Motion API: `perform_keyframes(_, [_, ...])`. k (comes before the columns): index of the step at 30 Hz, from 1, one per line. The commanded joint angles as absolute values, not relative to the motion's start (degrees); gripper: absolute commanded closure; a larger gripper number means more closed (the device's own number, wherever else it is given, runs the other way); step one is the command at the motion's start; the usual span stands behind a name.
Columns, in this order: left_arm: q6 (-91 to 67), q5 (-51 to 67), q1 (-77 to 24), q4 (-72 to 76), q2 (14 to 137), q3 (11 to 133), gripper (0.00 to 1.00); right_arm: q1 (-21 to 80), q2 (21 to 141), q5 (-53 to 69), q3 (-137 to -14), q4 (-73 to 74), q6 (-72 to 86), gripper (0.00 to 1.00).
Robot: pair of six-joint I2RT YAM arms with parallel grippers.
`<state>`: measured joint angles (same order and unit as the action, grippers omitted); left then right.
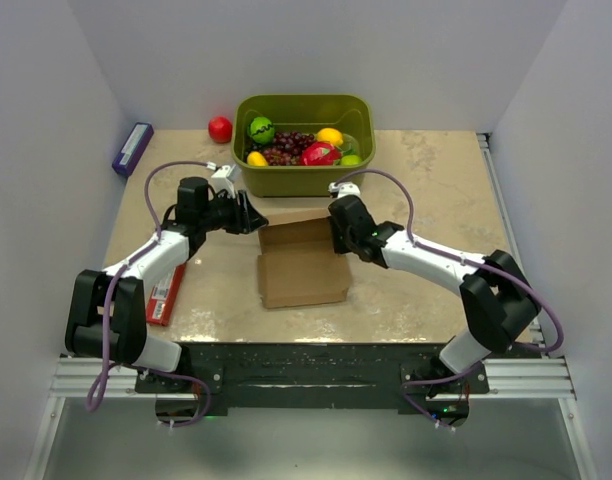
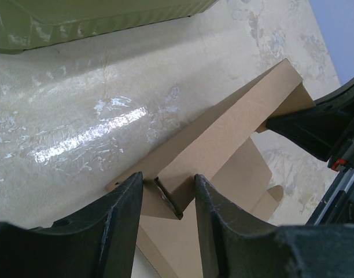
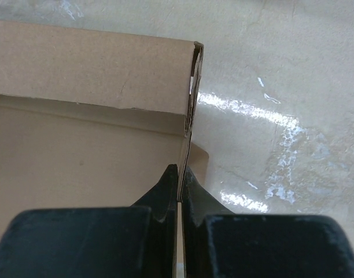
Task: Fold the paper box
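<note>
The paper box (image 1: 302, 264) is a plain brown cardboard blank lying open on the table centre, its far wall (image 2: 223, 130) raised. My left gripper (image 1: 248, 216) is at the box's far left corner, jaws open around the corner fold (image 2: 168, 194). My right gripper (image 1: 339, 232) is at the right side, shut on the box's upright right side wall (image 3: 189, 147), which is pinched edge-on between the fingertips. The far wall also shows in the right wrist view (image 3: 90, 66).
An olive-green tub (image 1: 304, 142) of fruit stands just behind the box. A red ball (image 1: 220, 128) lies to its left. A purple pack (image 1: 132, 148) is at the far left edge. A slim red pack (image 1: 166, 293) lies under the left arm.
</note>
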<state>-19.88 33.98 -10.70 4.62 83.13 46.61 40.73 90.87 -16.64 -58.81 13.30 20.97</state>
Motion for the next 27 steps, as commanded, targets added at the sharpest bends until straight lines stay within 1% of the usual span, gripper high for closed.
perform_keyframes(1, [-17.8,33.6,-11.7,2.1,82.6,47.7,0.55,42.9,91.1,-15.3,-60.5,11.5,24.7,1.0])
perform_keyframes(3, [-17.8,33.5,-11.7,1.9,82.6,47.6,0.55,43.8,91.3,-15.4,-59.6,10.5,25.7,0.98])
perform_keyframes(6, [-17.4,33.2,-11.7,1.5,82.6,47.9,0.55,44.0,91.6,-14.9,-58.8,9.8,27.2,0.91])
perform_keyframes(7, [-17.1,33.0,-11.7,1.2,82.6,48.1,0.55,43.9,91.5,-14.9,-58.8,10.0,27.3,0.83])
perform_keyframes(8, [-17.0,32.5,-11.7,0.7,82.6,48.3,0.55,43.9,91.2,-14.9,-58.9,10.4,27.6,0.78])
perform_keyframes(9, [-16.6,32.2,-11.7,0.3,82.7,48.4,0.55,43.9,90.1,-14.9,-58.9,11.7,27.8,0.66])
perform_keyframes(11, [-16.1,31.6,-11.7,0.1,82.7,48.8,0.55,43.7,88.2,-16.1,-58.8,12.7,27.2,0.55])
perform_keyframes(12, [-16.0,31.6,-11.7,0.1,82.7,48.9,0.55,43.5,86.0,-16.1,-58.6,12.9,25.3,0.47])
perform_keyframes(15, [-15.8,31.6,-11.7,0.2,82.8,49.0,0.55,40.2,82.1,-13.2,-59.2,13.8,21.9,0.35])
perform_keyframes(18, [-15.7,31.6,-11.7,0.1,82.9,49.0,0.55,36.0,76.3,-9.3,-60.4,13.2,19.4,0.29])
perform_keyframes(20, [-15.7,31.6,-11.7,0.2,83.1,49.0,0.56,33.1,74.2,-8.1,-60.6,12.3,18.5,0.27])
perform_keyframes(23, [-15.7,31.8,-11.7,0.1,83.2,49.1,0.56,29.0,75.5,-8.1,-59.9,11.3,17.1,0.29])
perform_keyframes(27, [-15.6,31.7,-11.7,-1.8,83.1,49.1,0.56,26.4,79.3,-8.2,-56.4,7.8,15.5,0.36])
